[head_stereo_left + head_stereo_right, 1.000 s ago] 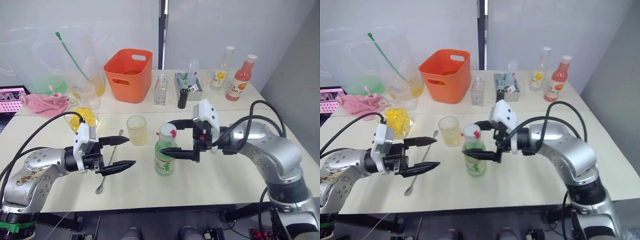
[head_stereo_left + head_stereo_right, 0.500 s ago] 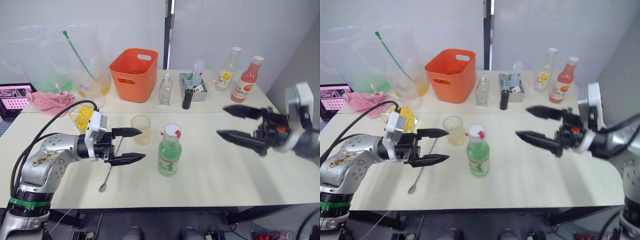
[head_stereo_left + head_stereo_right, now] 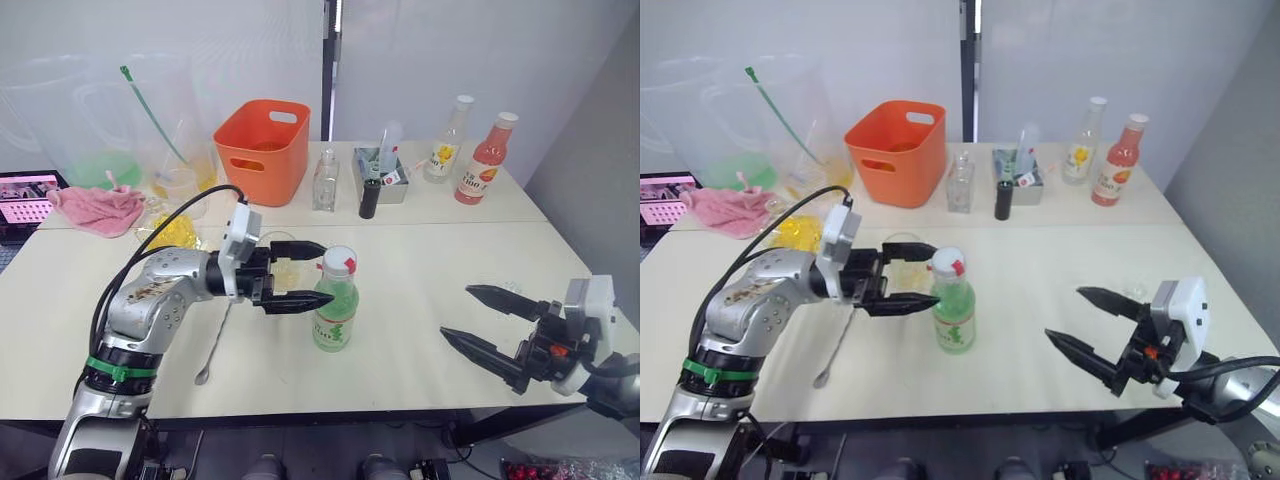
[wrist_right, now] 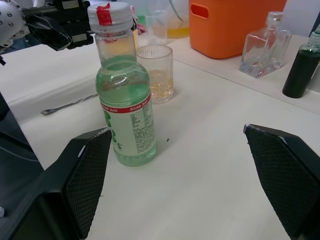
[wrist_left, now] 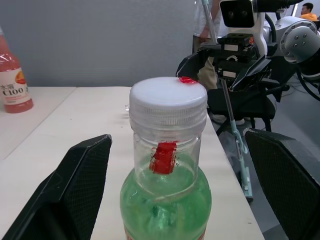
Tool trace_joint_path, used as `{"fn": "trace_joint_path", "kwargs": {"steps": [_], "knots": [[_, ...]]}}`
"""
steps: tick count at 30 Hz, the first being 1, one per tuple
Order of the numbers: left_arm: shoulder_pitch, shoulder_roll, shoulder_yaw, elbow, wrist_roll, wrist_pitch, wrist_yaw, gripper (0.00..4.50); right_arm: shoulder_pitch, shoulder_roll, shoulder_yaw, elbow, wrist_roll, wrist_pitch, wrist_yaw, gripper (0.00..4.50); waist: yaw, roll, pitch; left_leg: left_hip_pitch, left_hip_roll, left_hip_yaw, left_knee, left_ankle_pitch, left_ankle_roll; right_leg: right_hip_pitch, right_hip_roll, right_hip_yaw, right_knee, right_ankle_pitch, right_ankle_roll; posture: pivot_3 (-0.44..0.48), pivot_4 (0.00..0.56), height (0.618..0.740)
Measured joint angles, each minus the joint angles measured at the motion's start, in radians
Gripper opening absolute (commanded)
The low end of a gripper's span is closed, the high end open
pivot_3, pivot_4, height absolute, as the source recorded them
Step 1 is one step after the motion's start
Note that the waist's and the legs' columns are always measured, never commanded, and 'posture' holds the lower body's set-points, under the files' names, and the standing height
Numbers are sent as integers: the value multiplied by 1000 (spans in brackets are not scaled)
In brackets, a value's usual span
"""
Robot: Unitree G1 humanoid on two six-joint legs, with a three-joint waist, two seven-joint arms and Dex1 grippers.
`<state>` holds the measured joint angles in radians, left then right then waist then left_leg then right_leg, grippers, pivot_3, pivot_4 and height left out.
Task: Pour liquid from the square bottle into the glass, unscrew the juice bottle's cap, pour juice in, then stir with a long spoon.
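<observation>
The juice bottle (image 3: 335, 308) stands upright mid-table, its white cap (image 3: 340, 262) with a reddish mark screwed on. My left gripper (image 3: 312, 272) is open around the bottle's neck, and in the left wrist view its fingers (image 5: 75, 190) flank the neck with gaps on both sides. The glass (image 3: 281, 258), holding a little yellow liquid, stands just behind that gripper. To the left of the bottle, the long spoon (image 3: 213, 345) lies flat. The square bottle (image 3: 177, 230) sits at the back, right of the orange basket. My right gripper (image 3: 457, 312) is open and empty near the table's front right edge.
Along the back stand an orange basket (image 3: 262, 148), a colourless clear bottle (image 3: 322, 182), a small dark bottle (image 3: 369, 198), a grey holder (image 3: 385, 165), a yellow-labelled bottle (image 3: 445, 140) and a pink-red bottle (image 3: 480, 160). A pink cloth (image 3: 100, 208) and clear pitchers (image 3: 150, 110) are back left.
My left gripper has moved right, and its open fingers now flank the juice bottle's neck. My right gripper has drawn back from the bottle to the table's front right, still open.
</observation>
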<state>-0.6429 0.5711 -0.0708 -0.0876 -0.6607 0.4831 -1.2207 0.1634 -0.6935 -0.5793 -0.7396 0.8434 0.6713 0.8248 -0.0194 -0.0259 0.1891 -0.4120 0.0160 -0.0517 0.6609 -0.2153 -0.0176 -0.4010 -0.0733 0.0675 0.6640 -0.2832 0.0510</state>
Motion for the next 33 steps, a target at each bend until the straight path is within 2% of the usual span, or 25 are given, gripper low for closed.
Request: {"fn": "trace_joint_path", "kwargs": {"steps": [8, 19, 20, 28, 29, 33], "knots": [[-17, -35, -45, 39, 52, 21, 22, 4500, 10, -25, 25, -7, -1, -13, -38, 4475, 3, 0, 0, 0, 0, 0, 0, 0, 0, 0, 0, 0, 0, 0, 0, 0, 150, 740], [-26, -115, -73, 65, 93, 20, 34, 4500, -78, -49, 123, -5, -13, -16, -92, 4475, 5, 0, 0, 0, -1, 0, 0, 0, 0, 1, 0, 0, 0, 0, 0, 0, 150, 740], [-26, -121, -76, 65, 97, 20, 34, 3940, -78, -50, 128, -5, -14, -16, -93, 4500, 5, 0, 0, 0, -1, 0, 0, 0, 0, 1, 0, 0, 0, 0, 0, 0, 150, 740], [-48, -136, -64, 67, 113, 19, 47, 1522, -88, -66, 141, -6, -7, -16, -104, 4500, 5, 0, 0, 0, -1, -1, 0, 0, 0, 1, -1, 0, 0, 0, 0, 0, 150, 740], [-48, -139, -64, 67, 113, 19, 46, 1404, -94, -67, 144, -6, -5, -16, -105, 4500, 5, 0, 0, 0, -1, -1, 0, 0, 0, 1, -1, 0, 0, 0, 0, 0, 150, 740], [-48, -139, -62, 70, 114, 18, 44, 1398, -160, -91, 185, -11, 5, -12, -110, 4500, 4, 0, 0, 0, -1, -1, 0, 0, 0, 1, 0, 0, 0, 0, 0, 0, 150, 740]]}}
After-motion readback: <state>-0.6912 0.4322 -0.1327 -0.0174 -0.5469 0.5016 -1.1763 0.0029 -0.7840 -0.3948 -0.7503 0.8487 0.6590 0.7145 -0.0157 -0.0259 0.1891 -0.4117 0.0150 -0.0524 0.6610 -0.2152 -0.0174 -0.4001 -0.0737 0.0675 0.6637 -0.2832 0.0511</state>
